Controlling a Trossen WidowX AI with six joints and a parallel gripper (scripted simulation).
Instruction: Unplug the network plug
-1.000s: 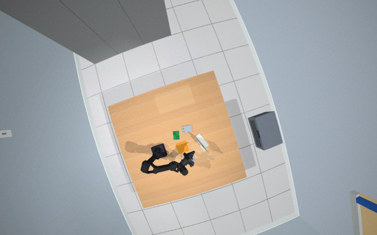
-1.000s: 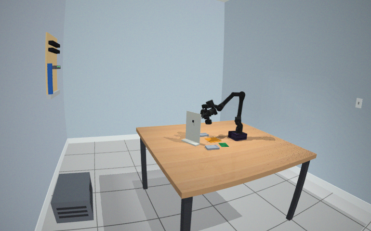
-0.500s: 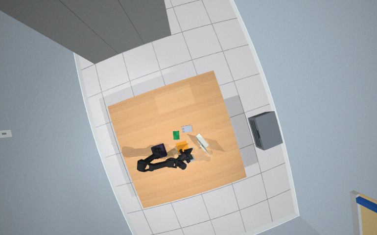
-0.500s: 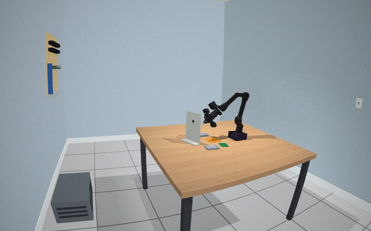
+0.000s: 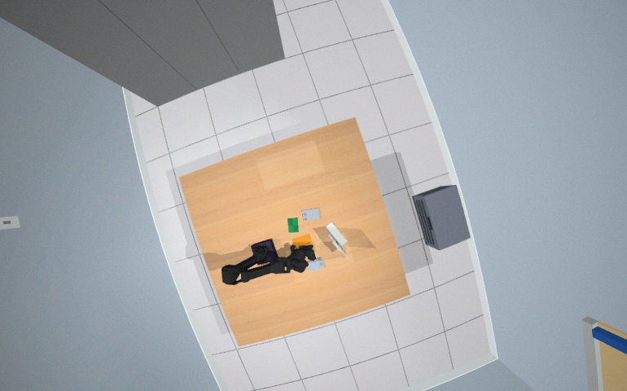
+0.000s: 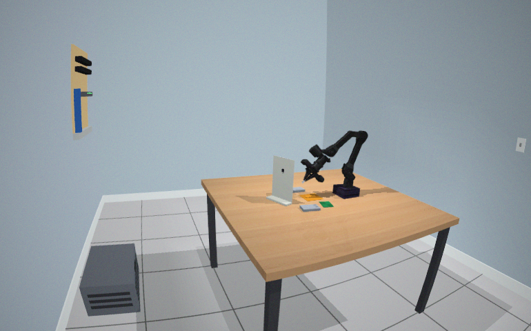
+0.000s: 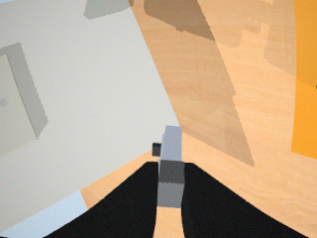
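My gripper [image 6: 305, 179] [image 7: 168, 174] is shut on the network plug [image 7: 172, 144], a small pale blue-grey block with a grey rear part. The plug is out of the socket and in the air, pointing down at a slant. The upright panel [image 5: 336, 234] [image 6: 281, 182] [image 7: 94, 74] stands in front of the hand, apart from it. Part of its raised socket plate [image 7: 7, 106] shows at the left of the wrist view. An orange square [image 5: 301, 239] [image 6: 312, 197] [image 7: 307, 89] lies flat on the table below the hand, partly hidden by the arm in the top view.
A green patch [image 5: 292, 224] [image 6: 325, 204] lies beside the orange square. One pale grey-blue box [image 5: 310, 213] [image 6: 309, 207] lies near the green patch, and another box [image 5: 315, 264] [image 6: 298, 189] lies on the other side of the orange square, close under the hand.
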